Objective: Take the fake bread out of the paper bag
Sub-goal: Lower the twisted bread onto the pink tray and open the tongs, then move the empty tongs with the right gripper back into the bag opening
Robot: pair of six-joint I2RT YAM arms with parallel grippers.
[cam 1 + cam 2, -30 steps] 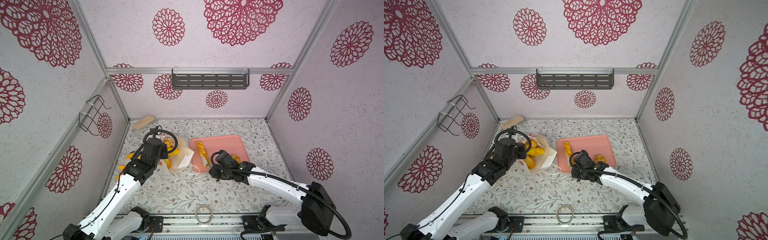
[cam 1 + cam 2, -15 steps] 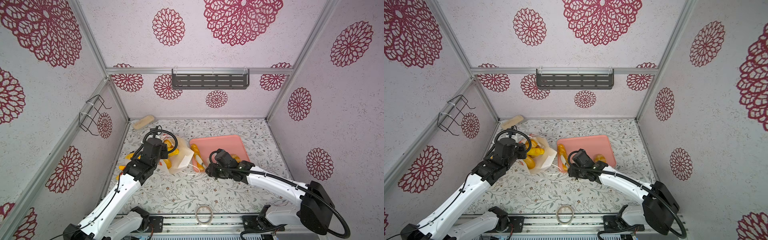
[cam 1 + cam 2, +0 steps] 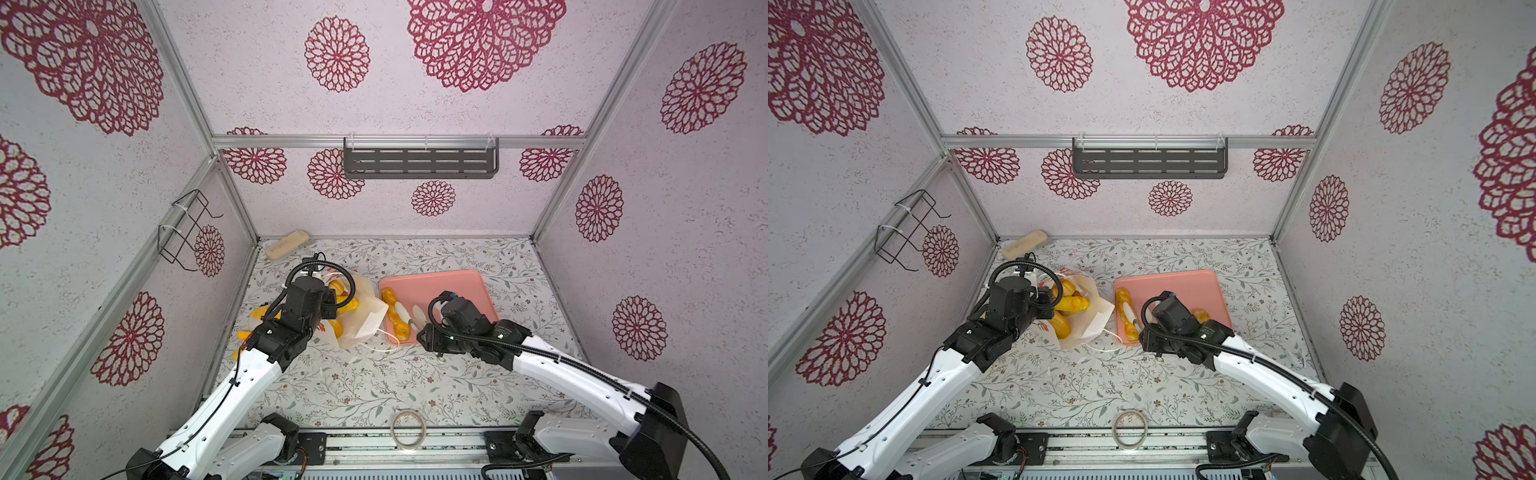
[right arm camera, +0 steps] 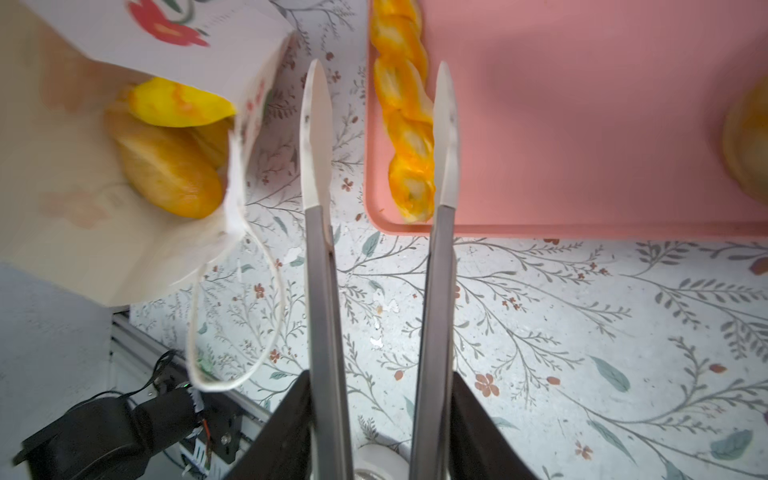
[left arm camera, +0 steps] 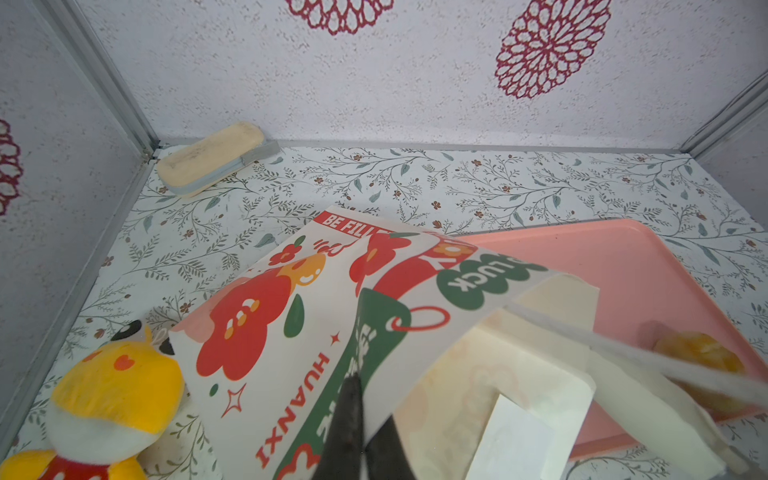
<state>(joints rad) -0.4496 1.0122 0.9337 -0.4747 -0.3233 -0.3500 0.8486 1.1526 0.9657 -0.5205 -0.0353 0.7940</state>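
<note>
The paper bag [image 3: 361,328] [image 3: 1090,316] lies tipped on the floor, its mouth toward the pink tray. My left gripper [image 5: 365,399] is shut on the bag's printed upper edge [image 5: 291,332]. Several pieces of fake bread [image 3: 347,305] [image 3: 1073,303] [image 4: 166,174] show inside the mouth. A braided roll [image 3: 390,299] [image 4: 401,104] lies along the tray's left edge. A round bun [image 3: 1200,316] [image 5: 698,353] sits further in. My right gripper [image 4: 380,399] [image 3: 432,328] holds metal tongs [image 4: 320,249]. Their white tips stand apart over the braided roll.
The pink tray [image 3: 457,286] [image 4: 582,124] sits right of the bag. A yellow plush toy [image 5: 112,382] lies left of the bag by the wall. A beige block [image 3: 286,245] is in the back left corner. A tape roll [image 3: 409,428] rests at the front edge.
My right arm has risen a little. The braided roll now lies close along the tray's left edge. The left arm has not moved.
</note>
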